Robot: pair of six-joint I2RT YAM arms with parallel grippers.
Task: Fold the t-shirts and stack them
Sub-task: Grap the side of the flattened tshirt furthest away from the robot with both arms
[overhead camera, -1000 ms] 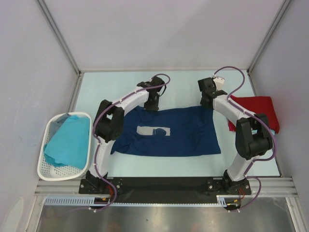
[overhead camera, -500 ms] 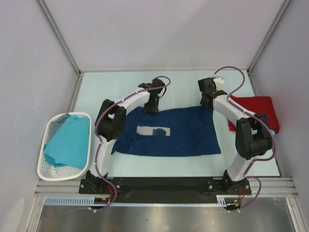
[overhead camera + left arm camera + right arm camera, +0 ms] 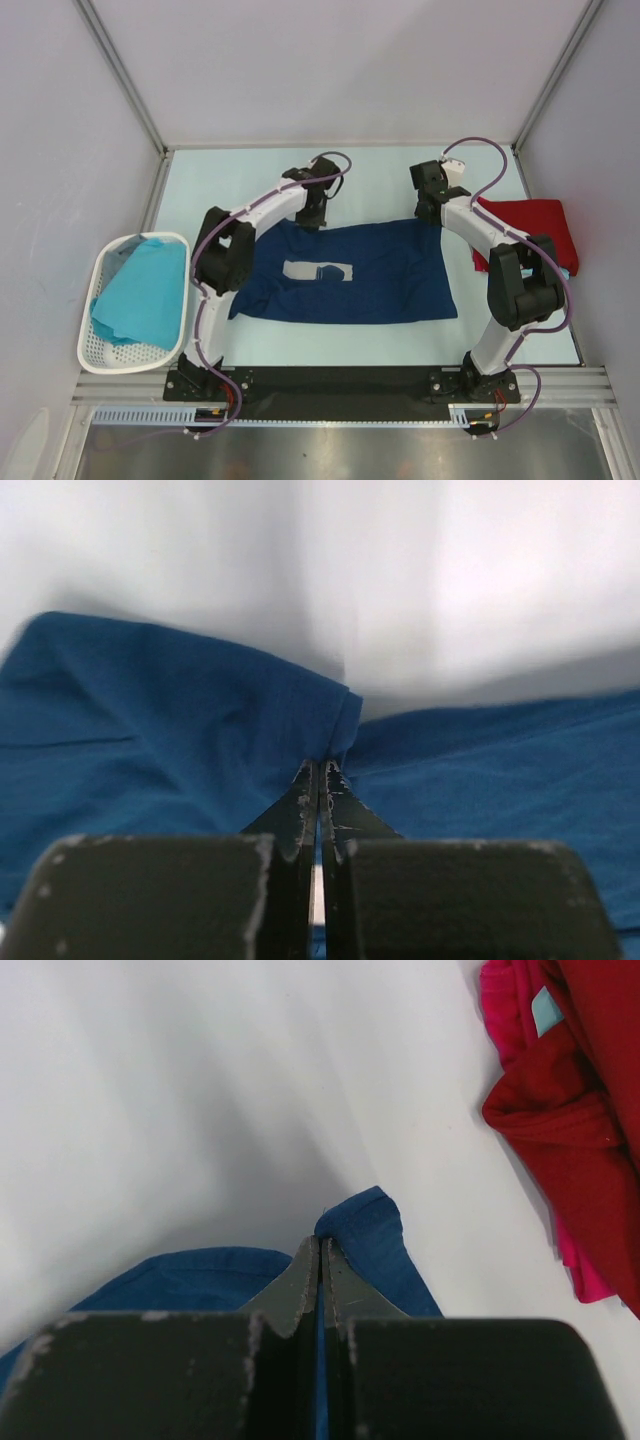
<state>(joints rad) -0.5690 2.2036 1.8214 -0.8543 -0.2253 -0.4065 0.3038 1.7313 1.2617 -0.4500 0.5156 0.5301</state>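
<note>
Navy t-shirt [image 3: 350, 275]: soft, light, limp cloth, spread flat on the table [image 3: 250, 180]. Best taken by its far corners; left gripper [image 3: 319, 770] and right gripper [image 3: 319, 1245] each pinch that far edge.

Top external view: even, diffuse overhead light is filling the enclosure, and the arms are casting only faint, soft-edged shade on the pale table [image 3: 250, 165]. The metal strip [image 3: 330, 450] at the near edge is giving off a dull sheen. Wrist views: the dark bodies of the left gripper [image 3: 320, 768] and right gripper [image 3: 320, 1243] are looming out of focus in the foreground. Behind the navy t-shirt [image 3: 150, 730] the background is washing out to a blurred near-white. The red t-shirt [image 3: 580, 1130] is rendering fairly sharp, its folds shading dark.
</note>
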